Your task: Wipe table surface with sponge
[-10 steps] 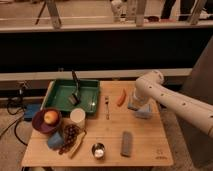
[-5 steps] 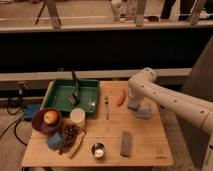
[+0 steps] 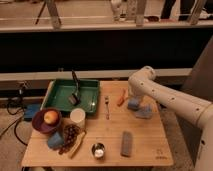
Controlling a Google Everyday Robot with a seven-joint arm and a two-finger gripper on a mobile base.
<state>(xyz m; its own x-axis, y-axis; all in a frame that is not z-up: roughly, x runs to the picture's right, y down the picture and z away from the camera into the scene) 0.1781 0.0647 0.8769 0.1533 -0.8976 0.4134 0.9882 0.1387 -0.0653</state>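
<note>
The medium-blue sponge (image 3: 133,104) lies on the light bamboo table surface (image 3: 110,130), at the back right, just right of the orange carrot (image 3: 121,97). My gripper (image 3: 132,98) comes down from the white arm (image 3: 165,97) and hovers above the sponge, hiding its upper part. A paler blue-grey piece (image 3: 144,112) lies just right of the sponge and a little nearer the front.
A green tray (image 3: 55,95) with a dark brush (image 3: 75,91) sits back left. A fork (image 3: 106,106), white cup (image 3: 77,117), purple bowl (image 3: 37,125) with an apple, grapes (image 3: 70,134), light blue block (image 3: 55,141), metal can (image 3: 98,150) and grey bar (image 3: 127,143) stand around.
The arm's end has moved left towards the carrot. The blue sponge now shows beneath the gripper, left of the paler piece. Between half a second ago and now, hardly any movement.
</note>
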